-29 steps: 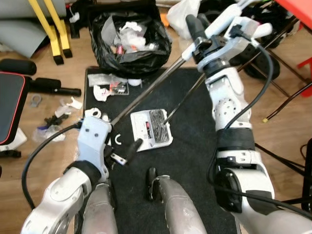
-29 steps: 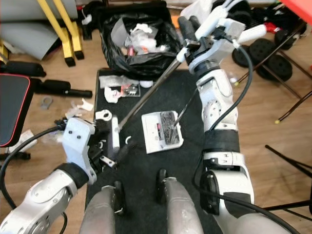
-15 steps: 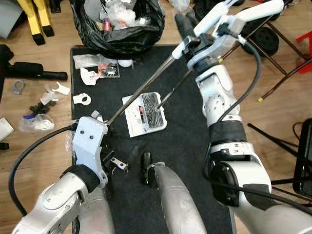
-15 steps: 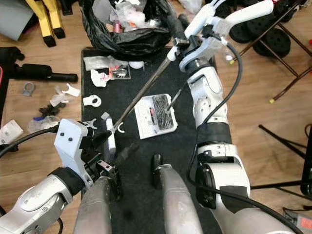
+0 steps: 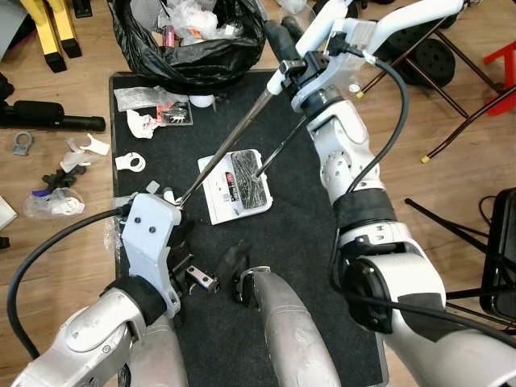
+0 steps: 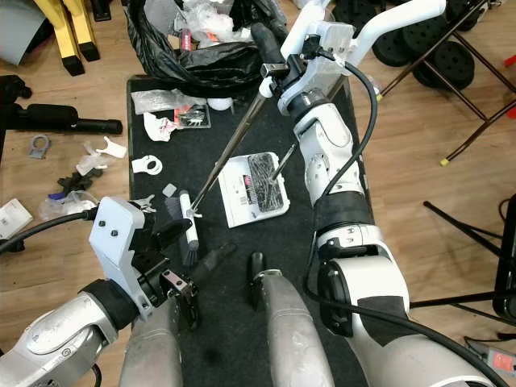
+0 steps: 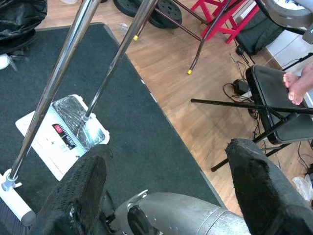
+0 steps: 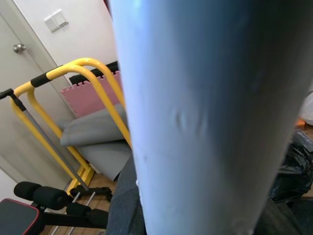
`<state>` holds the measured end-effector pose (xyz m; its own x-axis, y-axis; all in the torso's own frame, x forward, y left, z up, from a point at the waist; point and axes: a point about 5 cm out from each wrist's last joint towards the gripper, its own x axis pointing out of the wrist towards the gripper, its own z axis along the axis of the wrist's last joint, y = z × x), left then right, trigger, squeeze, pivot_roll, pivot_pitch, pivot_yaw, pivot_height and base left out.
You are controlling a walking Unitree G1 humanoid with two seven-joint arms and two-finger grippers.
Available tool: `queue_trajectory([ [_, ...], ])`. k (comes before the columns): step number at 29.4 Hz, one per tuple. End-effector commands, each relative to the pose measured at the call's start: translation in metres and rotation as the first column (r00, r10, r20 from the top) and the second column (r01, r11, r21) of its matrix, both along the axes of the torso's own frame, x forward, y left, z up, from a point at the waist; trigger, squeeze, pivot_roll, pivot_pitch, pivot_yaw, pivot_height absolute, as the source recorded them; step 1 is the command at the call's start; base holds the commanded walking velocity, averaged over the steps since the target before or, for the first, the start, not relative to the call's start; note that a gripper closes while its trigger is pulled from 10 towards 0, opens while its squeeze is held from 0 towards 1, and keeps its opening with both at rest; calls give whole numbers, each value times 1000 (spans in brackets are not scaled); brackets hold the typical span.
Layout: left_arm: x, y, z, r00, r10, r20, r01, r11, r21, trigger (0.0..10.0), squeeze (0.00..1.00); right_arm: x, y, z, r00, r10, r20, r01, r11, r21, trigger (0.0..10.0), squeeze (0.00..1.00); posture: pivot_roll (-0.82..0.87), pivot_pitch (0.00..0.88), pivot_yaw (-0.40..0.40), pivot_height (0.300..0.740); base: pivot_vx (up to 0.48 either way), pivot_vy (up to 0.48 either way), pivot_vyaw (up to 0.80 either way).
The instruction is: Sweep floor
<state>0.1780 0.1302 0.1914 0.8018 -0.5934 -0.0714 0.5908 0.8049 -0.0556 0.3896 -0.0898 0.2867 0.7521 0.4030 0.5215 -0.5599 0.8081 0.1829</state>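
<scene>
- I'm holding one long handle up high w/ the right gripper (image 6: 274, 60), its jaws clamped on the broom handle (image 6: 234, 141), over the far end of the black mat (image 5: 322, 234).
- Right wrist cam is jammed up against a pale tube, so I'm judging that grip from the head views.
- Broom head (image 6: 190, 230) is sitting on the mat near its left edge, white bar w/ dark bristles, just beside the left gripper (image 7: 161, 191).
- Left gripper's jaws are standing wide apart, holding nothing; it's hovering high over the mat's near-left part.
- Dustpan (image 5: 235, 185) is lying flat mid-mat, no debris heaped in its tray yet, so no sweeping looks done.
- Black trash bag (image 5: 189, 44) is sitting open at the mat's far edge, full of white scraps. My guess is the sweepings are going there later.
- Lots left: paper scraps (image 5: 157, 121) are lying on the mat's far-left corner, white plastic bits (image 5: 129, 161) along its left edge.
- More litter (image 5: 60, 189) is scattered on the wood floor (image 5: 56, 242) beyond the mat's left edge, incl. a crumpled clear wrapper.
- I'm reckoning the job is still at its start: nothing collected in the pan yet, left-side mess untouched.
</scene>
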Motion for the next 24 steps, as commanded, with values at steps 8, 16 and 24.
queue_trajectory([
  [8, -5, -5, -4, 997, -64, -40, 63, 998, -8, 10000, 0, -6, 0, 16, 1000, -3, 24, 5, 998, -55, 10000, 0, -165, 563, -216, 740, 0, 0, 0],
  [16, -2, -5, -4, 997, -63, -40, 63, 998, -9, 10000, 0, -13, 2, 43, 996, 1, 94, 4, 999, -54, 10000, 0, -172, 554, -216, 740, 0, 0, 0],
  [24, 0, -5, -4, 997, -61, -39, 61, 998, -8, 10000, 0, -13, 0, 53, 994, -26, 109, 34, 996, -79, 10000, 0, -173, 548, -216, 740, 0, 0, 0],
])
